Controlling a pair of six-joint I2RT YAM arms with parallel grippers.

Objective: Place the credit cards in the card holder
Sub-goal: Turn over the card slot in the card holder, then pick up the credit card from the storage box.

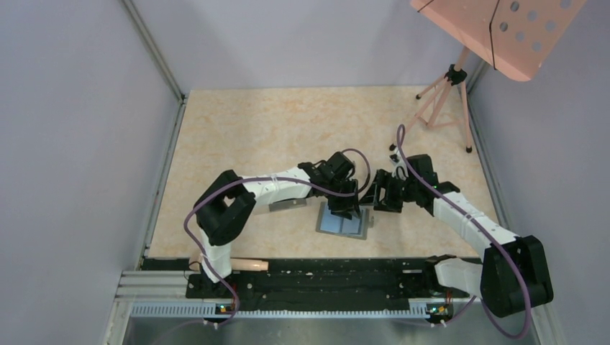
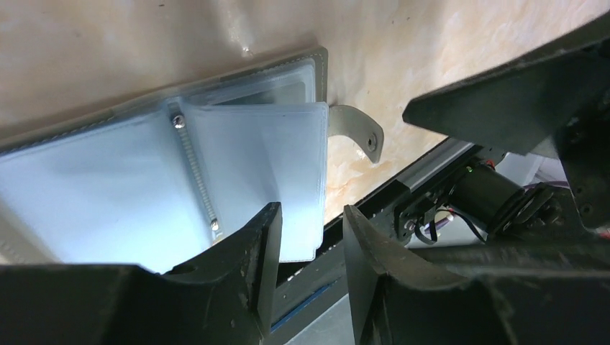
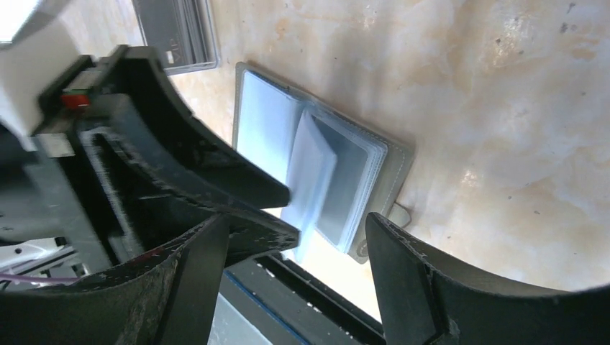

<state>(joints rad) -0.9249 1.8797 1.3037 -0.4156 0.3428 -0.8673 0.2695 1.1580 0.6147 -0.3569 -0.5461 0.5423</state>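
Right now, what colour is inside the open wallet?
Pale blue, within the gray bifold wallet; right wrist view shows it best.

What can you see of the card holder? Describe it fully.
The card holder is a gray bifold lying open on the table, near its front edge. Inside shows blue-gray, with translucent plastic sleeves on a riveted spine; one sleeve stands raised. A stitched border and a side tab show. The left end effector, open, hangs at the raised sleeve; contact is unclear.
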